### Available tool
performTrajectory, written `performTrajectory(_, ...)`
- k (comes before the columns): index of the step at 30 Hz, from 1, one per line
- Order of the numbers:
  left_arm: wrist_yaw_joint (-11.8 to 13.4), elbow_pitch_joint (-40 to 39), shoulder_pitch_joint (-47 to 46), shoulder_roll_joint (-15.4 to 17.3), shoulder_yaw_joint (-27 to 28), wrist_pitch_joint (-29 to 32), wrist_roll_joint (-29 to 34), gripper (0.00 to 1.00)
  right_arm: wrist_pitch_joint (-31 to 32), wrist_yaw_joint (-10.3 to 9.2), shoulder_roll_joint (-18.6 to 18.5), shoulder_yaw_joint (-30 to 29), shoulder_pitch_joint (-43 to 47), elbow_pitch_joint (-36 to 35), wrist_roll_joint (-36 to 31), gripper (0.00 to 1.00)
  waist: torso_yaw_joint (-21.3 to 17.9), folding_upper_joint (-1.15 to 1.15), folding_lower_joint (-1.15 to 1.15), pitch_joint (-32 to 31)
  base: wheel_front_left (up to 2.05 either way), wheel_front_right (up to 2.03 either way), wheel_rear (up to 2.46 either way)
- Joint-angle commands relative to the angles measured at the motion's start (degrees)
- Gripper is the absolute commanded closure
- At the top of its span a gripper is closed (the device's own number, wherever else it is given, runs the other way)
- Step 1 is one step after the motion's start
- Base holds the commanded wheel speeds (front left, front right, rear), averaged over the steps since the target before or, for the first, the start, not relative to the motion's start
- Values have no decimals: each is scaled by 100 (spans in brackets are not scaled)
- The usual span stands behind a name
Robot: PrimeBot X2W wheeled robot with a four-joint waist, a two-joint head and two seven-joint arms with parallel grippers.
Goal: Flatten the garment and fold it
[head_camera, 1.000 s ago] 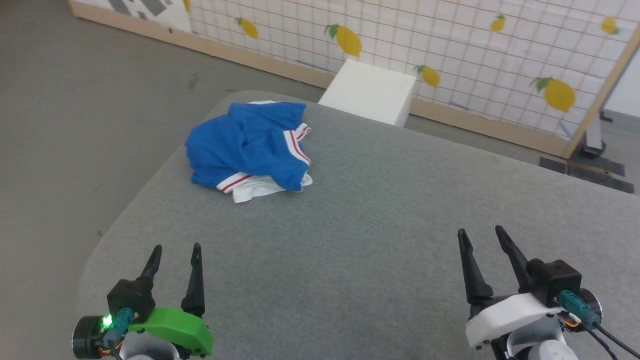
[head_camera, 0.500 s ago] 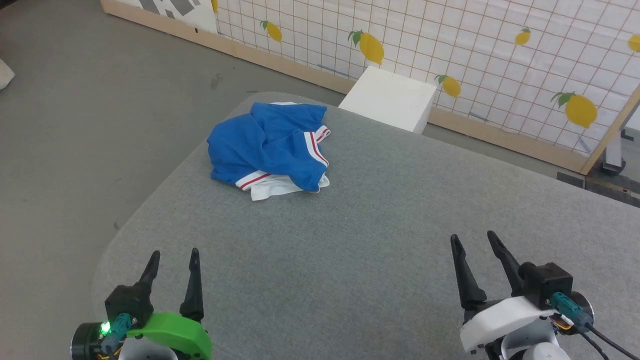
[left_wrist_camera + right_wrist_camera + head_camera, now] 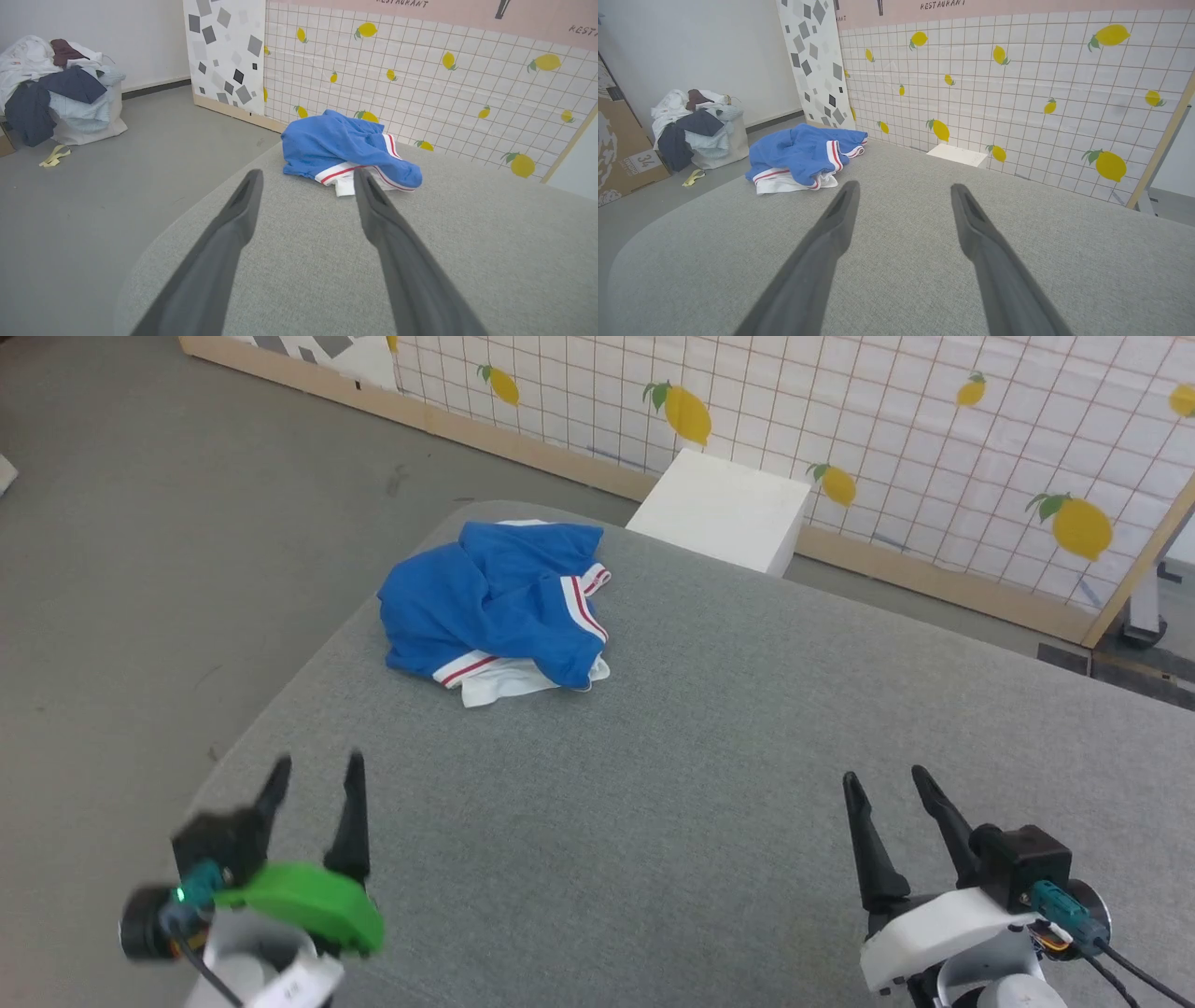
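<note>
While both arms hang low at the near edge of the grey padded table (image 3: 653,821), neither holds anything. The left gripper (image 3: 317,761) and the right gripper (image 3: 883,775) each have their fingers spread apart, pointing out across the tabletop. That readiness suits an approach, I judge, since open jaws can pinch a fabric edge on arrival. The left gripper is smeared in the head view, so its exact pose is hard to read there, but its own wrist view shows the two fingers plainly parted.

Farther out, well apart from both grippers, the garment (image 3: 485,607) lies in a crumpled heap near the table's far left corner. Blue cloth is bunched over a white part with red-striped trim poking out on the near side. No print can be read in this state. It sits roughly in line with the left arm, which makes that arm the likelier first reach. The right would have to cross the table. Flattening has not begun.

Beyond the table a white box (image 3: 719,509) stands on the floor against the lemon-patterned panel (image 3: 934,429), and a pile of laundry (image 3: 60,88) sits off to the left.
</note>
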Motion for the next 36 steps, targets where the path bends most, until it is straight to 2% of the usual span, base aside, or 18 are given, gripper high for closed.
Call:
performTrajectory(1,-58,-29,-267,58,20,68,-69,0,12,34,-5,-15,-67,-45,7,0,-12,0,0,58,0,0,0)
performTrajectory(7,-227,188,-1177,205,121,482,-404,0,82,34,-5,-52,-131,-151,-80,0,-102,0,0,303,0,0,0)
performTrajectory(13,-399,663,-2281,413,180,1097,-872,0,241,34,-5,-152,-252,-370,-291,0,-243,0,0,822,0,0,0)
performTrajectory(22,-490,1903,-3748,882,293,2626,-1634,0,481,34,-5,-251,-524,-790,-608,0,-657,0,0,1667,0,0,0)
performTrajectory(26,-473,2342,-4179,1074,321,3379,-1855,0,552,34,-5,-332,-586,-980,-703,0,-857,0,0,1964,0,0,0)
performTrajectory(36,-178,3180,-5165,1539,163,5005,-1905,0,736,34,-5,-607,-568,-1512,-892,0,-1203,0,0,2726,0,0,0)
